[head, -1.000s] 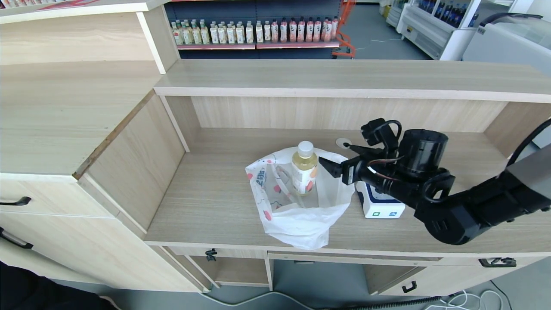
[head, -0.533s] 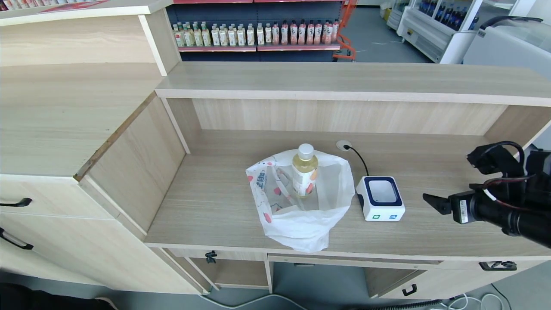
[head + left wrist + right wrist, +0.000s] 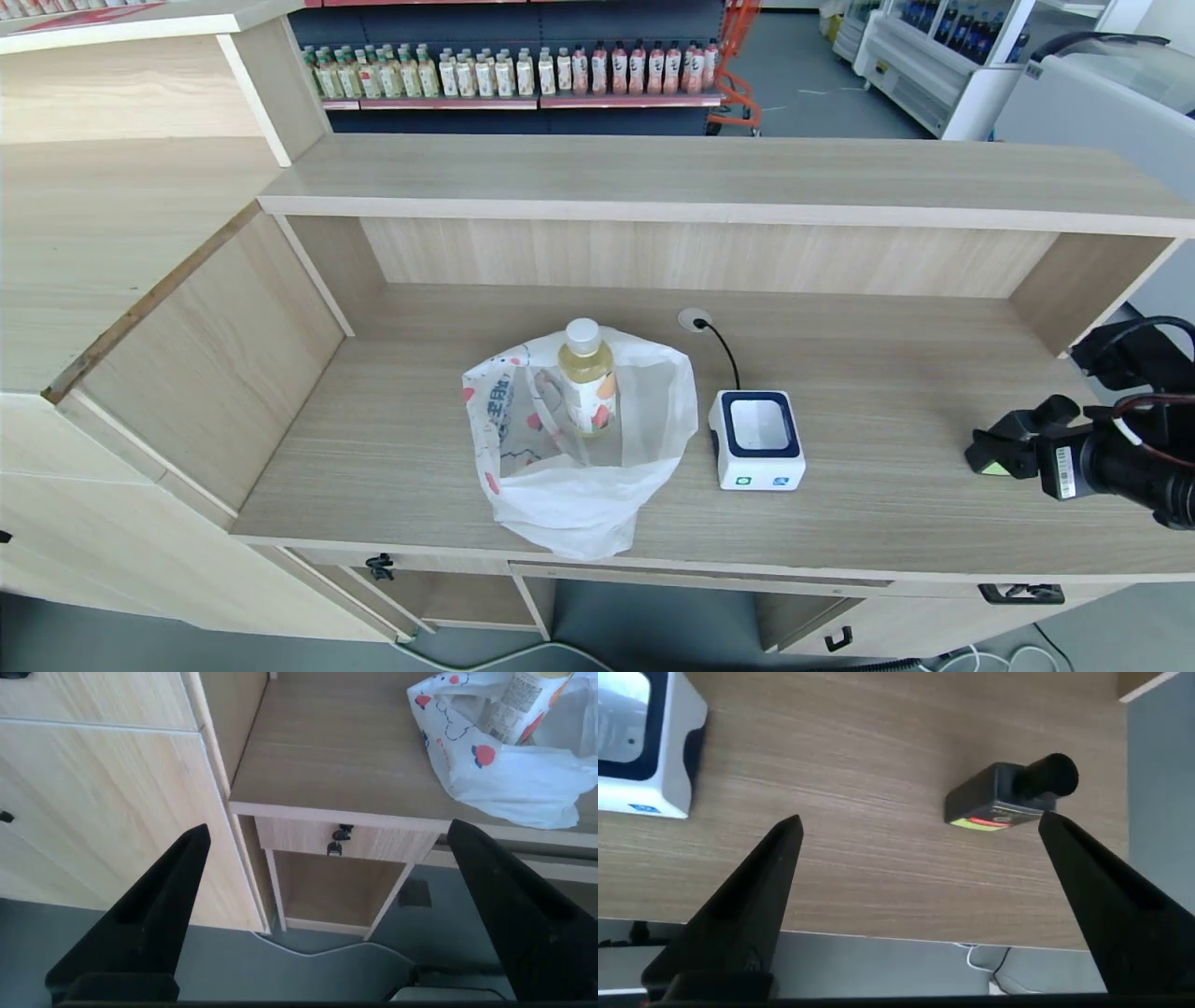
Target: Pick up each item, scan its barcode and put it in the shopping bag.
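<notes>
Since the bottle (image 3: pixel 586 378) already stands in the shopping bag (image 3: pixel 560 495), the small black item (image 3: pixel 1008 793) near the counter's (image 3: pixel 887 485) right end counts. It lies just ahead of the wide-spread right gripper (image 3: pixel 920 826), long axis running finger to finger (a wrist turn seems needed). The left gripper (image 3: pixel 327 835), also spread, hangs well apart.

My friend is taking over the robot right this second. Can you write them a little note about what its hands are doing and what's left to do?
Left gripper: open, empty, above counter height in front of the counter's left end.
Right gripper: open, empty, over the counter's right end.
Bottle: upright inside the shopping bag, on the counter, left of the scanner.
Done: bottle bagged; whether it was scanned cannot be told.
Left: a small black item lies on the counter just ahead of the right gripper, not bagged. It is probably next.
</notes>
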